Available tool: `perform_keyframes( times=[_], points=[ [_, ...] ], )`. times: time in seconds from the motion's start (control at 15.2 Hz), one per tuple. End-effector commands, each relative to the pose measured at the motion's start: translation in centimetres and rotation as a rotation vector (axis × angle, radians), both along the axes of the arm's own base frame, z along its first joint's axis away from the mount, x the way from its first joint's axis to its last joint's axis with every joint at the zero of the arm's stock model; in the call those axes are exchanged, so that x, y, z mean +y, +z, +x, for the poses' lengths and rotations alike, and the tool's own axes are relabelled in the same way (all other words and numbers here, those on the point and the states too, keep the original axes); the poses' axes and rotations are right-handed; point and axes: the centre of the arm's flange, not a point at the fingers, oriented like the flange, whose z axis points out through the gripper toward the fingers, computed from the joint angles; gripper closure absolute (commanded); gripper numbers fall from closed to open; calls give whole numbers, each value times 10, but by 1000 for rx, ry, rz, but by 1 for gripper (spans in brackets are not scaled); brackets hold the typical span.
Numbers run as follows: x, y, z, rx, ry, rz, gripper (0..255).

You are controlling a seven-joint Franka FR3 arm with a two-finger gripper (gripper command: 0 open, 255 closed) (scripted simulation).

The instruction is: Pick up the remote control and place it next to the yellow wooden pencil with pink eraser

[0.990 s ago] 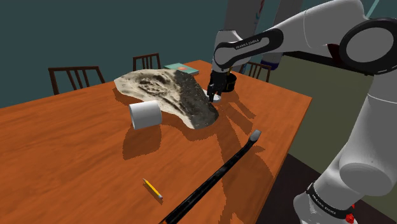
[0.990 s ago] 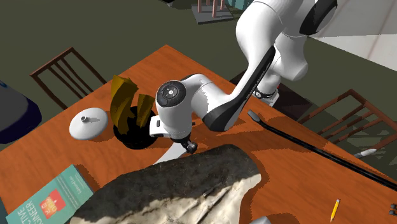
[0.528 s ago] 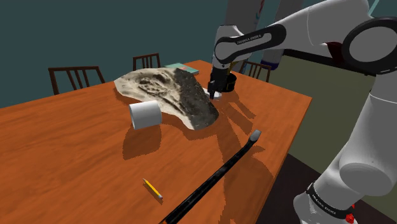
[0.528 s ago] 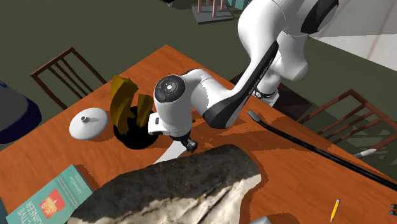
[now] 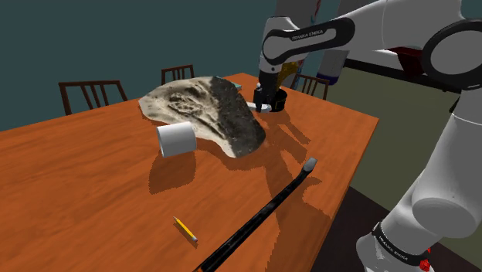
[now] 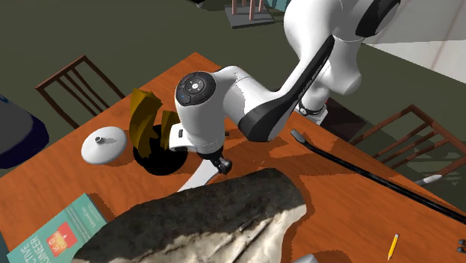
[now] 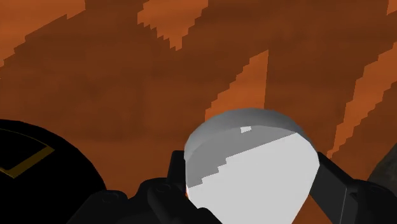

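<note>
in the wrist view the gripper [image 7: 253, 191] is clenched on the pale grey remote control [image 7: 254, 159], whose rounded end juts out between the black fingers, with the orange table [image 7: 127, 76] some way beneath. in the shoulder view the hand hangs at the table's far side, behind a big rock-like lump [image 5: 205, 116]. the yellow pencil [image 5: 184, 229] lies well apart near the front edge, by a long black bar [image 5: 263, 212]. in the second exterior view the remote slants out from under the wrist, beside a black bowl [image 6: 153, 153]. the pick-up looks done. the carry to the pencil and the set-down beside it are left.
</note>
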Motion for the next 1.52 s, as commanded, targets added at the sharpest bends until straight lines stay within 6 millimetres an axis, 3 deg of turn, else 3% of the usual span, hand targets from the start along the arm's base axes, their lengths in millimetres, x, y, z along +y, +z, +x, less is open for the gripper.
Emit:
perform_keyframes(
  times=[0.0, 0.2, 1.45],
  points=[
    [0, 13, 0, -3, 0, 0, 255],
    [0, 27, 0, -3, 0, 0, 255],
    [188, 28, -166, -3, 0, 0, 255]
  ],
)
